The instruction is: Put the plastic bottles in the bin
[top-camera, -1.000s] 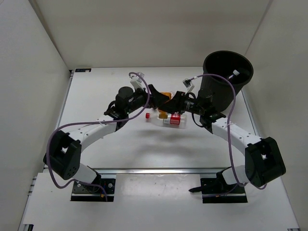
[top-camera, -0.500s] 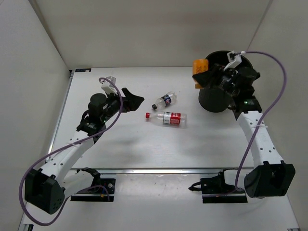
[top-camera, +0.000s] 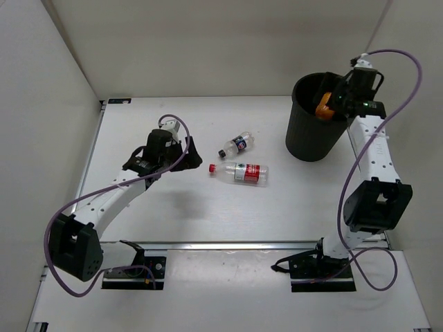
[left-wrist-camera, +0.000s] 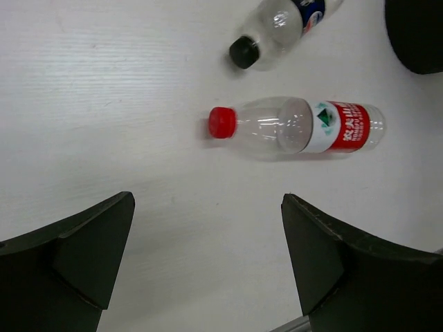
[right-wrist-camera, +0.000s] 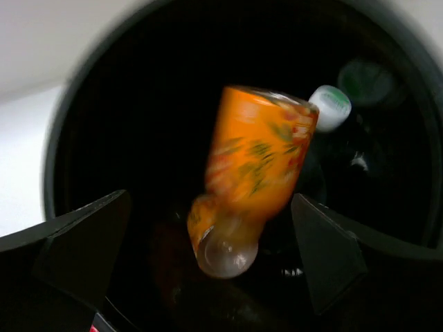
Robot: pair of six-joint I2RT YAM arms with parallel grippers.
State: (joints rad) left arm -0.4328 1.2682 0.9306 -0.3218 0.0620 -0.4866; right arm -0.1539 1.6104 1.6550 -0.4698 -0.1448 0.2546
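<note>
The black bin (top-camera: 313, 138) stands at the back right. My right gripper (top-camera: 338, 101) hangs over its mouth, open. A stubby orange bottle (right-wrist-camera: 256, 166) is loose between the spread fingers, blurred and tilted, inside the bin's rim (right-wrist-camera: 73, 117); it also shows as an orange bottle (top-camera: 324, 107) from above. A pale green cap (right-wrist-camera: 332, 107) shows deeper in the bin. A clear bottle with a red label (top-camera: 242, 171) and one with a dark blue label (top-camera: 235, 144) lie mid-table. My left gripper (top-camera: 185, 149) is open, left of them, holding nothing; the red-label bottle (left-wrist-camera: 297, 126) lies beyond its fingertips (left-wrist-camera: 208, 200).
White walls close the table at the back and both sides. In the left wrist view the dark blue label bottle (left-wrist-camera: 280, 24) lies at the top edge and the bin's wall (left-wrist-camera: 419, 34) at the top right corner. Purple cables loop from both arms.
My right arm carried the orange bottle from mid-table up over the bin and opened; the bottle now drops free. My left arm drew back to the left, staying open.
</note>
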